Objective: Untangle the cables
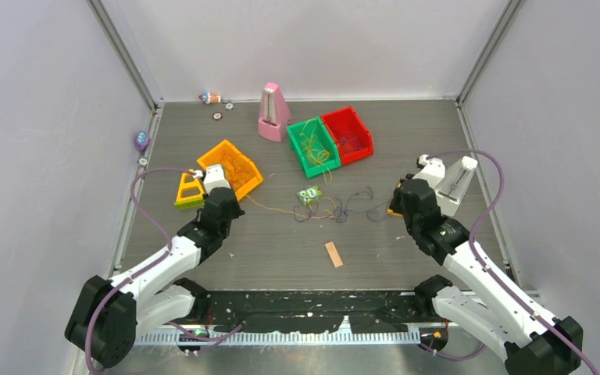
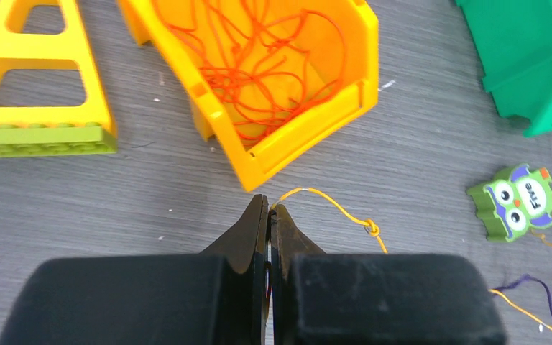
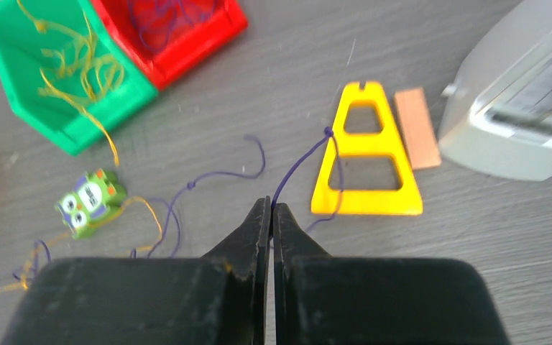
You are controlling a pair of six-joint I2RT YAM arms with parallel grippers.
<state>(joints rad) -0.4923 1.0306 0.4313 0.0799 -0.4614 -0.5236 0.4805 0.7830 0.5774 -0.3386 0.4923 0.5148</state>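
Left gripper (image 2: pixel 268 205): we see it clenched, pinching the end of the yellow cable (image 2: pixel 372 229) at its tips, low in the left wrist view.
Yellow cable: from the tips it arcs right across the table (image 1: pixel 281 258) through a small knot toward the owl block (image 2: pixel 517 201). Orange strands lie piled in the orange bin (image 2: pixel 287 144) just above the fingers.
Right gripper (image 3: pixel 272 208): we see it pressed together on the purple cable (image 3: pixel 296 167).
Purple cable: it rises up and right from the tips to the top of the yellow frame (image 3: pixel 366 201) and crosses the frame's left side. Other purple loops trail left toward the owl block.
Yellow-green cable (image 3: pixel 79 72): heaped in the green bin (image 3: pixel 86 126), upper left of the right wrist view, one strand hanging over the front wall.
Red bin (image 3: pixel 187 50): beside the green one, and we make out purple strands inside.
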